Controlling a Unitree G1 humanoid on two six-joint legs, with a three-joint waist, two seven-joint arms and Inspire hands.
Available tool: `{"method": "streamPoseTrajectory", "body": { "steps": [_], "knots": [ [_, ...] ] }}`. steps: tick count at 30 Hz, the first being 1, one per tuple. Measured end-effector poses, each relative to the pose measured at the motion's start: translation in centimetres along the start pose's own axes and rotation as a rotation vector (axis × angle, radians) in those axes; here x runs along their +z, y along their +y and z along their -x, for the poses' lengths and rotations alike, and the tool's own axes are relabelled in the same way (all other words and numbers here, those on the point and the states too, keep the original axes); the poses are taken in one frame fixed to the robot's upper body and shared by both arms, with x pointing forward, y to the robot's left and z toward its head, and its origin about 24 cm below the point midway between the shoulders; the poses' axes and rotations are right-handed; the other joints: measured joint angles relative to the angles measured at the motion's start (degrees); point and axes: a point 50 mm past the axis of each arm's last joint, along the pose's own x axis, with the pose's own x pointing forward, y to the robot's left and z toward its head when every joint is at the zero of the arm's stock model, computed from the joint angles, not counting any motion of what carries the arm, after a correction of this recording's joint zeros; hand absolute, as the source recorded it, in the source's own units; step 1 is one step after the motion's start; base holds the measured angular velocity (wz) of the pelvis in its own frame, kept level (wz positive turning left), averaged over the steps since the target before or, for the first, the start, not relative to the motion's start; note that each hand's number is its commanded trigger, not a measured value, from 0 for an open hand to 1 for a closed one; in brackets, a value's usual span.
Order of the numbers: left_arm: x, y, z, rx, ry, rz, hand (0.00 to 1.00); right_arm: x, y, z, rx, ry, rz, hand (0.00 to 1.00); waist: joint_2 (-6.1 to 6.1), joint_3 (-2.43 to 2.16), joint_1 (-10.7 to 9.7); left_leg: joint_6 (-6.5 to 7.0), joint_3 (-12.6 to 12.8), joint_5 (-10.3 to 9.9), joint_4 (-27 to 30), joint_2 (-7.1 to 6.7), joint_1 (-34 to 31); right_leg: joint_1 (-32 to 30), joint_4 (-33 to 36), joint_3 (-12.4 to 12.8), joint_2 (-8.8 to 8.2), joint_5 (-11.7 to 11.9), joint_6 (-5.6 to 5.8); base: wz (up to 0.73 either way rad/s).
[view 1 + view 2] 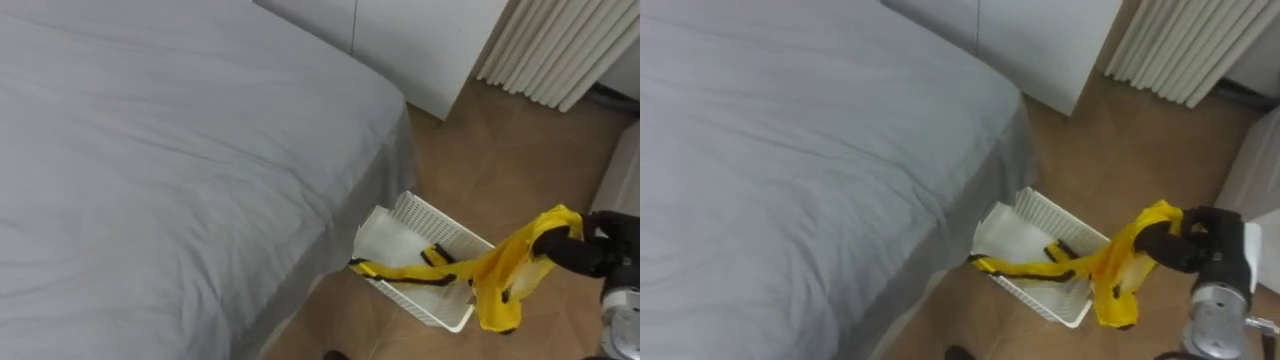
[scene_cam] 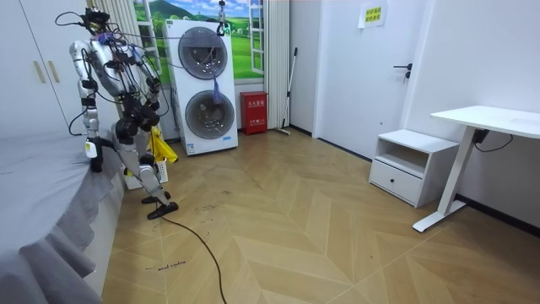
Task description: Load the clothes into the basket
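1. The white basket (image 1: 432, 214) sits on the floor, touching the grey bed (image 1: 150, 150).
2. The right hand (image 1: 572, 250) is up beside the basket, with its fingers curled tight round the yellow cloth (image 1: 497, 272).
3. The cloth hangs from that hand and stretches across the top of the basket.
4. The left hand (image 2: 94, 157) hangs low on the bed side of the basket. I cannot tell if it is open or closed.

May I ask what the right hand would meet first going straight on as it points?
Probably the white basket, across which the yellow garment held by the right hand drapes; its height above is unclear.
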Motion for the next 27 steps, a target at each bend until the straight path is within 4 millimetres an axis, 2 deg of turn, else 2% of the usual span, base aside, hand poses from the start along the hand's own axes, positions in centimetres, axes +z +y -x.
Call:
{"method": "streamPoseTrajectory", "body": {
  "steps": [3, 7, 9, 11, 12, 15, 21, 27],
  "knots": [
    [0.5, -0.2, 0.0, -0.010, -0.029, -0.007, 0.00, -0.3, 0.8, -0.5, 0.008, 0.023, 0.019, 1.00, 0.34, 0.00, 0.30, 0.25, -1.24, 0.18, 0.17, -0.28, -1.32, -1.49, 0.70, -1.04, -0.50, 0.01, -0.01, 0.12],
    [1.6, -0.2, -0.2, -0.012, -0.058, -0.004, 0.00, 0.1, 1.4, -0.9, 0.004, 0.006, 0.049, 1.00, 0.33, -0.01, 2.46, 0.56, -2.24, 0.39, 0.78, -0.41, -2.96, -2.91, 0.78, -1.95, -0.85, 0.01, -0.02, 0.06],
    [2.0, -0.2, -0.2, -0.012, -0.067, -0.005, 0.00, 0.0, 1.6, -1.1, 0.001, 0.009, 0.052, 0.86, 0.33, -0.01, 3.03, 0.62, -2.78, 0.49, 0.88, -0.37, -3.34, -3.04, 0.65, -2.48, -1.30, -0.02, -0.09, 0.16],
    [2.3, -0.2, -0.3, -0.011, -0.076, -0.006, 0.00, -0.1, 1.9, -1.0, 0.007, 0.012, 0.060, 0.05, 0.33, -0.01, 3.26, 0.72, -3.49, 0.81, 0.89, -0.40, -4.00, -3.29, 0.52, -3.20, -1.69, -0.02, -0.17, 0.25],
    [2.6, -0.2, -0.3, -0.011, -0.081, -0.007, 0.00, -0.3, 2.1, -1.0, 0.010, 0.021, 0.063, 0.00, 0.33, -0.01, 3.38, 0.78, -4.22, 0.90, 0.91, -0.46, -4.51, -3.63, 0.58, -3.68, -1.87, -0.03, -0.22, 0.27],
    [2.8, -0.3, -0.3, -0.013, -0.087, -0.005, 0.00, -1.2, 2.0, -1.0, 0.004, 0.067, 0.067, 0.00, 0.30, -0.01, 3.52, 1.00, -5.38, 1.65, 0.87, -0.93, -5.63, -4.56, 0.96, -4.56, -2.66, -0.14, -0.30, 0.22],
    [2.9, -0.2, -0.3, -0.012, -0.094, 0.023, 0.00, -3.4, 1.6, -0.5, -0.021, 0.165, 0.059, 0.00, 0.22, 0.04, 4.66, 1.22, -6.70, 1.80, 1.97, -1.25, -7.80, -6.60, 2.74, -5.93, -3.58, -0.96, -0.42, 0.16],
    [3.1, -0.2, -0.3, -0.006, -0.110, 0.022, 0.00, -3.7, 1.4, -0.5, -0.061, 0.192, 0.008, 0.00, 0.18, 0.08, 4.68, 1.22, -8.18, 1.80, 2.81, -1.19, -9.88, -8.30, 3.15, -7.47, -4.12, -1.60, -0.67, 0.15]
  ]
}}
